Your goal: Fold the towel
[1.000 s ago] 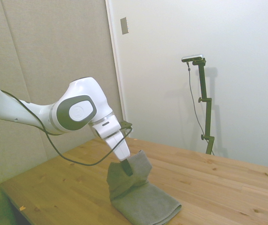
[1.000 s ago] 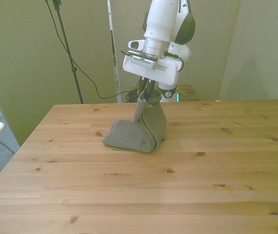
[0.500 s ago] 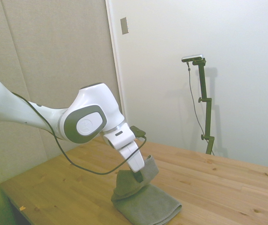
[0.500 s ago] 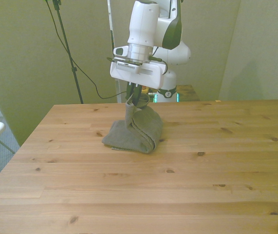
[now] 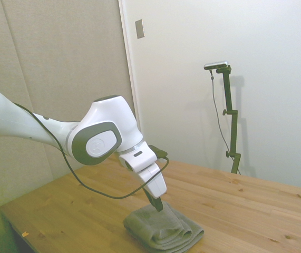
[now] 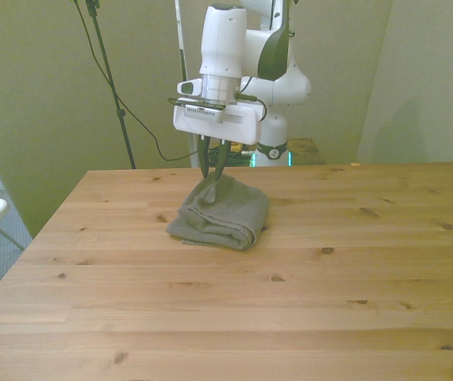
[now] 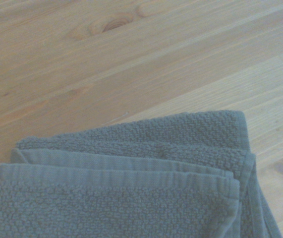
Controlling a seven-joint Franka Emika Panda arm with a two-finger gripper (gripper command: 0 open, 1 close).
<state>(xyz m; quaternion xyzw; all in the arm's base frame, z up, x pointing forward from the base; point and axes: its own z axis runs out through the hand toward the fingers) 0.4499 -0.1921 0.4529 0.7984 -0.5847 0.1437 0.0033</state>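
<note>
A: On the table [image 6: 353, 262], the towel [image 6: 222, 216] lies folded; gripper [image 6: 213, 169] at its far edge, fingers slightly spread

B: Soft, limp, light; I'd pinch a hemmed corner [image 7: 230, 186]

the towel [image 6: 220, 215] lies folded on the table [image 6: 289, 302], the pincer [image 6: 213, 171] just above its far edge.

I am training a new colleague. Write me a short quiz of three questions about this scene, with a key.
1. True or false: the towel lies spread out in a single layer on the table.
2. Where is the hand? A: just above the towel. B: on bare wood at the front view's right. C: beyond the table's edge.
3. Fill in: the towel's colour is ____.
Key: 1 false (the wrist view shows stacked layers); 2 A; 3 gray.
</note>
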